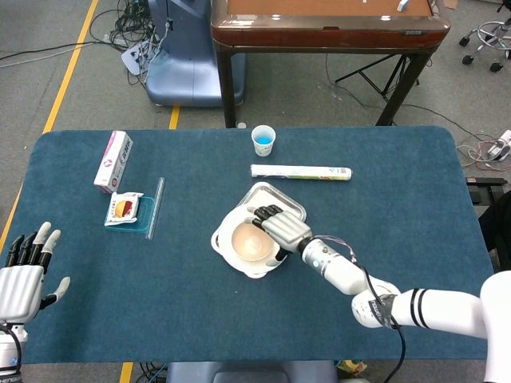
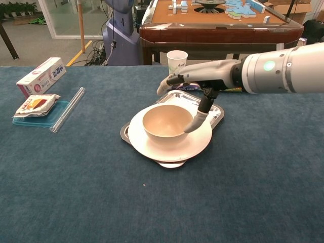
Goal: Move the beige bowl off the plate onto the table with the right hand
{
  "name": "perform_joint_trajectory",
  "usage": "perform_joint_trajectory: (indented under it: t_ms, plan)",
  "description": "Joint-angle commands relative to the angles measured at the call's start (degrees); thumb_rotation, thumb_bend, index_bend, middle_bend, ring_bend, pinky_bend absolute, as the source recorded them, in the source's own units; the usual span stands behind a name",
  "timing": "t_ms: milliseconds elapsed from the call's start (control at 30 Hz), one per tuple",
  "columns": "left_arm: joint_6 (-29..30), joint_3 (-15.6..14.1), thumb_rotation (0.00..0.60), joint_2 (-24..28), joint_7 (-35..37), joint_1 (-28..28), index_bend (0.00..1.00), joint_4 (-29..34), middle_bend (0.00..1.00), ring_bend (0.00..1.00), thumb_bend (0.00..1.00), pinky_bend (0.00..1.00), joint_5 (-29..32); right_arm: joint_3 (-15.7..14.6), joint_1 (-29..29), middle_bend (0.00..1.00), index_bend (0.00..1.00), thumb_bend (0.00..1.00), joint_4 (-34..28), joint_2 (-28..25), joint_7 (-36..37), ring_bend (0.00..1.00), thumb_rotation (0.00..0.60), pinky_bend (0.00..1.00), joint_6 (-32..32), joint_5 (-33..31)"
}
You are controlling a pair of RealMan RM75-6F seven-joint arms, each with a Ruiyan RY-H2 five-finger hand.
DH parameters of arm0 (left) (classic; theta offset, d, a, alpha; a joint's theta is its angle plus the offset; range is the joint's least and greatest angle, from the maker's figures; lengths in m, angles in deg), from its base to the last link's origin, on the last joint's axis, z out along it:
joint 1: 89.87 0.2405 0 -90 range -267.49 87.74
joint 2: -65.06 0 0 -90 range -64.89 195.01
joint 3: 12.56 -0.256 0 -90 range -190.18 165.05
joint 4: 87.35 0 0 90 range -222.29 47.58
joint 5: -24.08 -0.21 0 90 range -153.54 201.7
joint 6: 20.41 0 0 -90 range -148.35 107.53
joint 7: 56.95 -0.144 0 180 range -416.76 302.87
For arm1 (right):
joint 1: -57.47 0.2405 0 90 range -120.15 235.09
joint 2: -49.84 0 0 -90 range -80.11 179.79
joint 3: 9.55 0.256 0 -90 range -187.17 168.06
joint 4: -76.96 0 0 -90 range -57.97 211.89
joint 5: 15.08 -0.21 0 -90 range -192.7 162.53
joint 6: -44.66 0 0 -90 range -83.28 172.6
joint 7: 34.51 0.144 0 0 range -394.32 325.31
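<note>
The beige bowl (image 1: pixel 249 239) (image 2: pixel 165 122) stands upright in the middle of a white plate (image 1: pixel 240 261) (image 2: pixel 167 147), which rests on a metal tray (image 1: pixel 279 196) (image 2: pixel 216 111). My right hand (image 1: pixel 279 227) (image 2: pixel 198 81) hovers over the bowl's far right rim. Its fingers stretch out flat above the rim, and the thumb points down beside the bowl's right wall, very close to it or just touching. The bowl is not gripped. My left hand (image 1: pixel 24 275) is held above the table's near left corner with fingers apart and nothing in it; the chest view does not show it.
A paper cup (image 1: pixel 263 140) (image 2: pixel 176 63) and a wrapped roll (image 1: pixel 300 171) lie behind the tray. At the left are a toothpaste box (image 1: pixel 113 159) (image 2: pixel 41 76), a snack packet on a blue tray (image 1: pixel 125 208) (image 2: pixel 36 105) and a clear rod (image 1: pixel 155 206) (image 2: pixel 67 109).
</note>
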Motion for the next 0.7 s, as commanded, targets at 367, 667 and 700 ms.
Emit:
perform_joint_trajectory:
  t_ms: [367,667,700]
  plan:
    - [-0.35,0.12,0.6,0.6,1.29,-0.07,0.0,-0.05,0.0,0.0,0.27,0.0,0.24,0.13,3.15,0.0,0.0,0.1,6.72,4.75,3.43,0.0,0.6,0.0,3.39,0.26]
    - [-0.15,0.31,0.6,1.02,2.24,0.03,0.0,-0.06,0.0,0.0,0.27,0.0,0.34,-0.12,4.37,0.0,0.0,0.1,10.57,7.31,5.83,0.0,0.6,0.0,5.04,1.5]
    - [-0.13,0.29,0.6,1.05,2.3,0.04,0.0,-0.06,0.0,0.0,0.27,0.0,0.28,-0.22,4.42,0.0,0.0,0.1,10.75,7.44,5.96,0.0,0.6,0.0,5.09,1.62]
